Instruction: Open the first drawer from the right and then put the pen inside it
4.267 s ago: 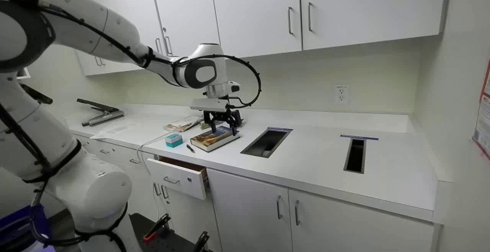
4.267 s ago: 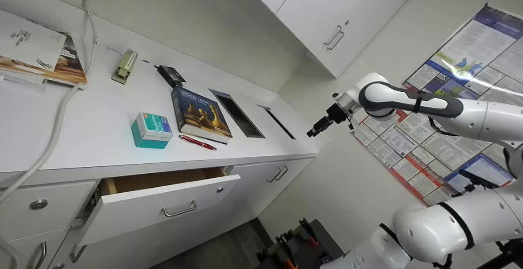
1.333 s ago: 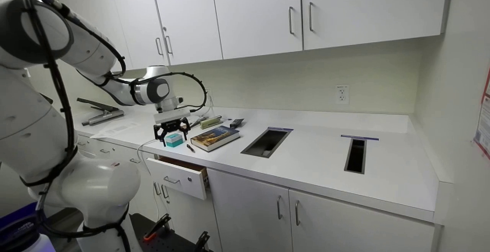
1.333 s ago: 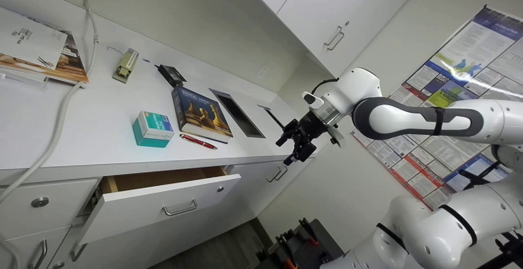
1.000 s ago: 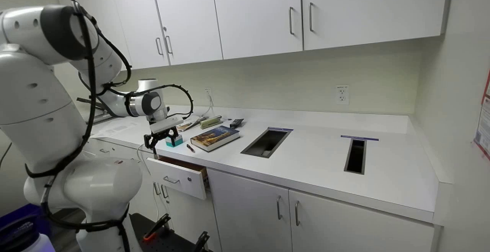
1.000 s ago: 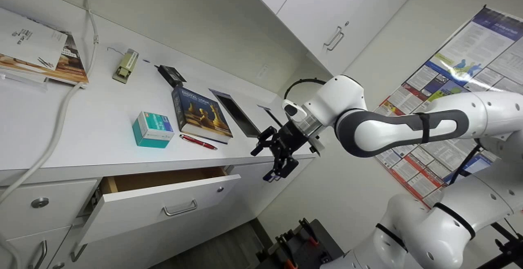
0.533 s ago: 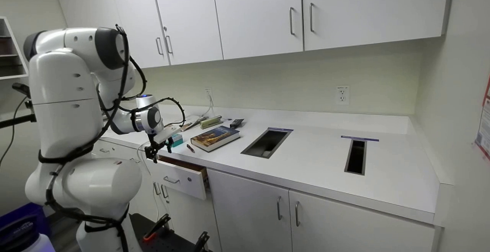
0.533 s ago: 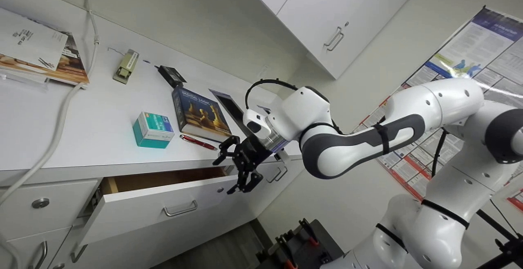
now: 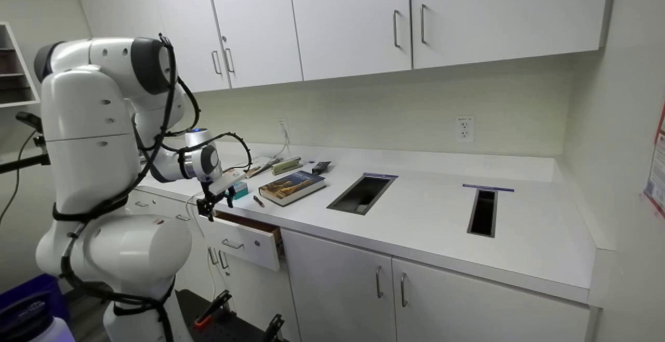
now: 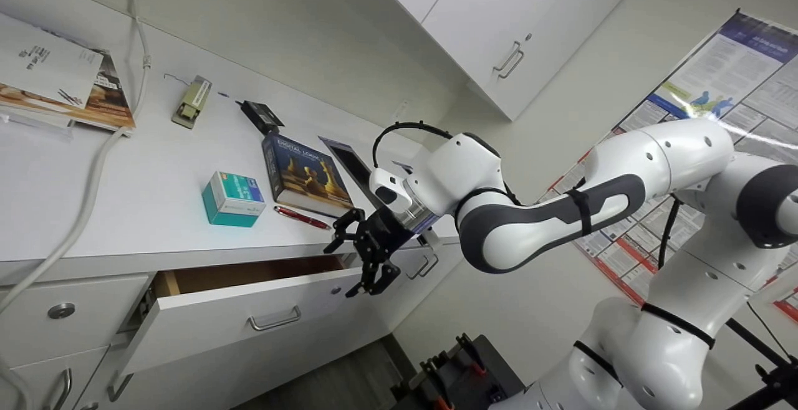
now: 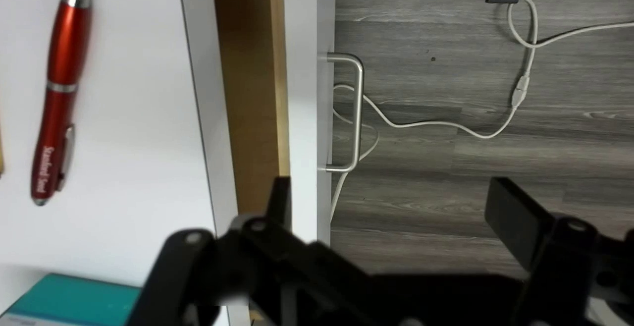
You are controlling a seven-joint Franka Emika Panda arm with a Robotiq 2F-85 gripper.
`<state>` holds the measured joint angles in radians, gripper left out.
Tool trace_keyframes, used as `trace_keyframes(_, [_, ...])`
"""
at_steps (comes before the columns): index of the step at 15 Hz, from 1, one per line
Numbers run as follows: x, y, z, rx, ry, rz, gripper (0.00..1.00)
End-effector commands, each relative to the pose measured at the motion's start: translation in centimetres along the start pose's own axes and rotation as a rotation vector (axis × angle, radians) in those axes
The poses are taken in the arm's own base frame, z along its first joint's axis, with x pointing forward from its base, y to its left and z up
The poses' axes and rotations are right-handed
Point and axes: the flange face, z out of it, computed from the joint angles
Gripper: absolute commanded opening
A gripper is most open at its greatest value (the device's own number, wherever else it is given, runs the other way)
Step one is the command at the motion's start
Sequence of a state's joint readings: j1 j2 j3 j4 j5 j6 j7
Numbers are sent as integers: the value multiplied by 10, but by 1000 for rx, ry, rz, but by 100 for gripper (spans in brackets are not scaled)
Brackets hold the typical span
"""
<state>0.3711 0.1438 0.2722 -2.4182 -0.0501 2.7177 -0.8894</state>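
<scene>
Franka Panda arm (image 9: 93, 175) bent sharply at elbow (image 9: 104, 53); forearm (image 10: 561, 210) slopes down to wrist (image 10: 461, 170). Robotiq gripper (image 11: 387, 192) tilted, aimed downward in both exterior views, jaws spread wide apart.

There is one red pen (image 11: 59, 98), one thick book (image 10: 312, 174), one teal box (image 10: 234, 199) and one pulled-out drawer (image 10: 212, 326), which bears one drawer handle (image 11: 357, 113). The counter (image 9: 428, 201) has two slots (image 9: 482, 212) and two purple strips (image 9: 488, 187), one strip to each slot. On the upper cupboards (image 9: 348, 20), four door handles (image 9: 422, 24) show in an exterior view (they make two pairs). One arm (image 9: 85, 123) carries one gripper (image 11: 389, 196) with two fingers (image 11: 517, 221).
</scene>
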Motion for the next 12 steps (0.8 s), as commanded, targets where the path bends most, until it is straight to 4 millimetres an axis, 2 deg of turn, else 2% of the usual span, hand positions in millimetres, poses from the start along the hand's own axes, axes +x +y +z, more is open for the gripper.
trace_keyframes(1, [9,-2,16,-11,-24,-21,100])
trace_keyframes(12, [22,-9,68,-120,-104,-106,100])
